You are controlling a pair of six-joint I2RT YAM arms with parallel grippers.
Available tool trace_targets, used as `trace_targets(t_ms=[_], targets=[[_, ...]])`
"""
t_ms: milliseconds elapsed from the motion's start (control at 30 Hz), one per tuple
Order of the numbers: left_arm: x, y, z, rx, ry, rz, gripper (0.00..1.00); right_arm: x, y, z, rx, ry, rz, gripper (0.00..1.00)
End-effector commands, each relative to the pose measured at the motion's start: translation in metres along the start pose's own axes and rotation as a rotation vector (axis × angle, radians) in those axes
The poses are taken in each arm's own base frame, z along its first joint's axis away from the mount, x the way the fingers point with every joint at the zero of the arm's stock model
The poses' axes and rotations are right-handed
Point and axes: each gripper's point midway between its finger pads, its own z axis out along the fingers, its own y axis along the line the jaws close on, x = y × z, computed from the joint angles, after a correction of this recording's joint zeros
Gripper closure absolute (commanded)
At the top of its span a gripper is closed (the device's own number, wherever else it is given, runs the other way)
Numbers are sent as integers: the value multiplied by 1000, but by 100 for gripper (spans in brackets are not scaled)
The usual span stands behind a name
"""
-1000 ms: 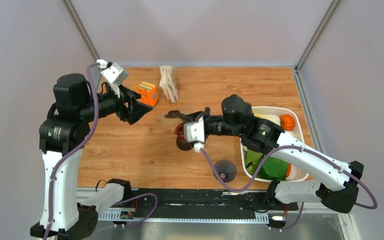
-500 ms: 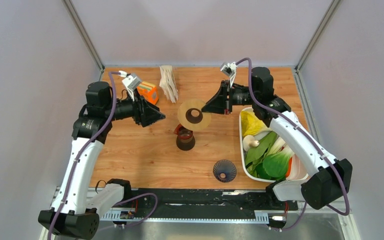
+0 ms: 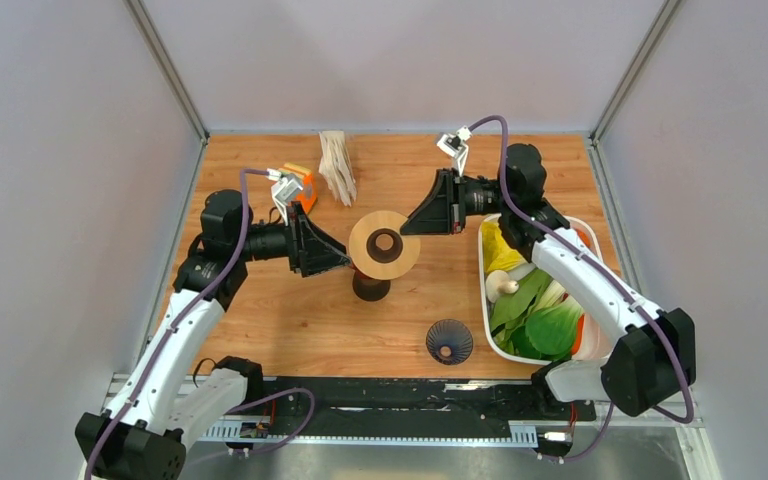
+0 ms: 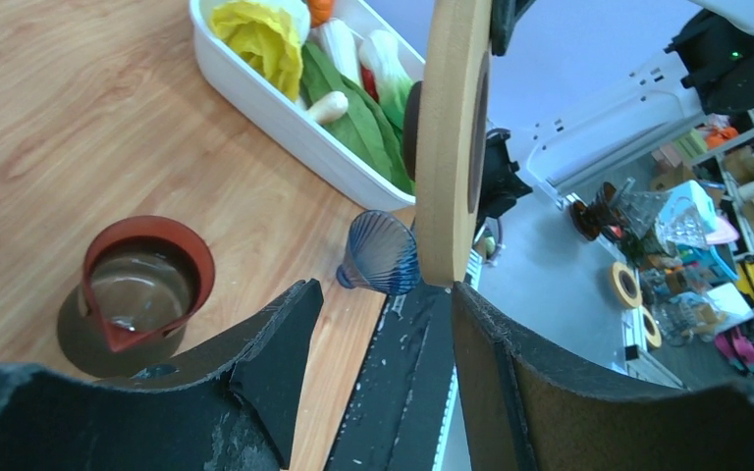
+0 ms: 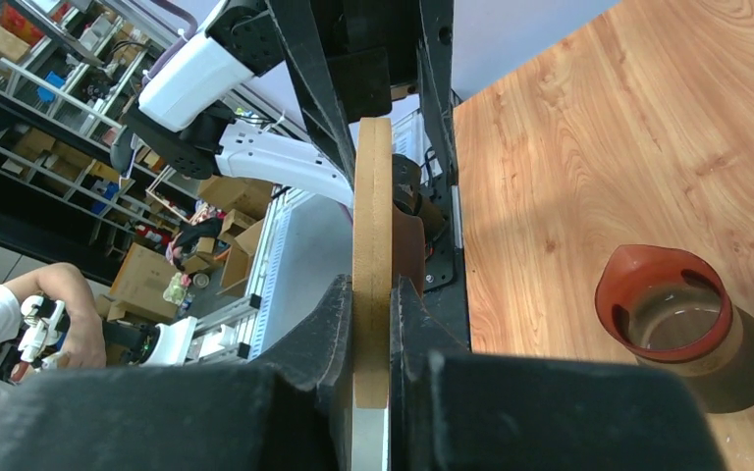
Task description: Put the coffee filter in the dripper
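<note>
The dark blue ribbed dripper (image 3: pixel 449 341) stands empty on the table's near side; it also shows in the left wrist view (image 4: pixel 381 253). A fanned stack of white paper coffee filters (image 3: pixel 338 166) lies at the back. My right gripper (image 3: pixel 412 226) (image 5: pixel 373 294) is shut on the rim of a tan wooden ring (image 3: pixel 385 245) (image 5: pixel 372 226), held in the air above the brown pot (image 3: pixel 371 288). My left gripper (image 3: pixel 344 262) (image 4: pixel 383 353) is open, its fingers at the ring's (image 4: pixel 449 147) opposite edge; I cannot tell whether they touch it.
A white tray (image 3: pixel 592 352) of vegetables sits on the right, under my right arm. An orange object (image 3: pixel 300 186) lies behind the left gripper. The brown pot (image 4: pixel 142 294) (image 5: pixel 673 314) holds some liquid.
The right gripper lifted the tan ring off the pot and now holds it a little to the right. The left gripper moved right to the ring's edge.
</note>
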Motion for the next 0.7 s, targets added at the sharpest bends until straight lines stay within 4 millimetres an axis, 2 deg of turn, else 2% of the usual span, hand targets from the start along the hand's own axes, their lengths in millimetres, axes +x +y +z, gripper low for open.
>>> trace_targets(t_ms=[0,200,300,400,467,533,600,633,667], targets=[[-8,-21,2,91,-34,29,39,-7,6,2,-32,-10,-28,100],[-5,-30,6,143,-32,14,40,-3,1,4,-35,-11,-14,100],[-6,-29,11,153,-39,9,51,-2,2,5,-41,-9,-7,100],[-5,-26,14,157,-43,-3,57,0,0,7,-45,-7,3,100],[-5,-25,16,161,-45,-12,65,1,-6,8,-35,-9,18,100],[-3,-25,16,171,-47,-31,85,2,-11,9,-27,-9,33,100],[1,-23,17,169,-49,-66,98,1,-17,10,-13,-16,42,99],[5,-20,18,166,-44,-105,99,0,-20,11,-2,-21,40,91],[6,-19,18,165,-49,-116,100,-2,-25,11,15,-27,41,76]])
